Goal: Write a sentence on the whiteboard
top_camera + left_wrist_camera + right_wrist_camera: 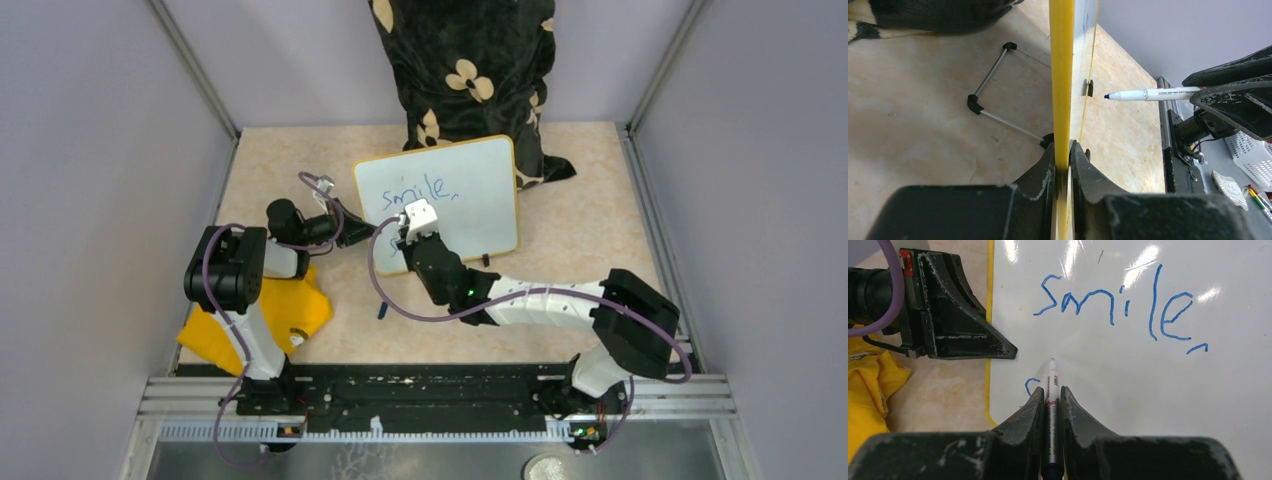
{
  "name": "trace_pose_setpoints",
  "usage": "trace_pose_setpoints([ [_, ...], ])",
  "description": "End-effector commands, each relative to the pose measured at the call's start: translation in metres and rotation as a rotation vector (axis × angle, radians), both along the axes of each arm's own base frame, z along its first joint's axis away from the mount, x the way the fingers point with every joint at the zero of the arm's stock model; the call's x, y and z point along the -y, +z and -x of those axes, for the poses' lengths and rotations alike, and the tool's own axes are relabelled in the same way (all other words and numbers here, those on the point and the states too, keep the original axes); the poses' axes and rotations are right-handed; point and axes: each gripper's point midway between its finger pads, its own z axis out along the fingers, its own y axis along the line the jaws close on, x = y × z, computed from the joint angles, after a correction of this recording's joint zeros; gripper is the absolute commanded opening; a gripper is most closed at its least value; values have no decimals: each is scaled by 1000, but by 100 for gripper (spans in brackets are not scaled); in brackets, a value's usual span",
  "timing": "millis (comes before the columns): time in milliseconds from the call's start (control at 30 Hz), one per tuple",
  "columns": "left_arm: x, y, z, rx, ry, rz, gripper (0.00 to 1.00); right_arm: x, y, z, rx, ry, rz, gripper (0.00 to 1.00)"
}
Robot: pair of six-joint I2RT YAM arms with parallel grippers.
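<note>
Evidently the left gripper (1063,152) clamps the whiteboard (480,215) by its left edge to steady it for the right gripper (1050,394), closed on the marker (1052,374).

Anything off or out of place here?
Minor only: a small dark blue cap-like piece lies loose on the beige tabletop in front of the yellow-rimmed white whiteboard. A crumpled yellow cloth sits bunched at the near left. The board itself looks intact.
</note>
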Motion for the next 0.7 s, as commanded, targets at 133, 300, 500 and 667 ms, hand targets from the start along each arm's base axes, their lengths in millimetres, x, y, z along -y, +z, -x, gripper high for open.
trace_pose_setpoints([
  [133,3,-18,-5,-24,23,-28,0,-13,2,-2,14,31,-29,0],
  [300,3,-17,-6,-20,23,-29,0,-12,-7,-4,0,21,-17,0],
  [500,3,-18,-6,-24,24,-28,0,-7,-23,-6,-29,-2,8,0],
  [667,3,-18,-6,-24,24,-28,0,-4,-35,-5,-54,-9,21,0],
])
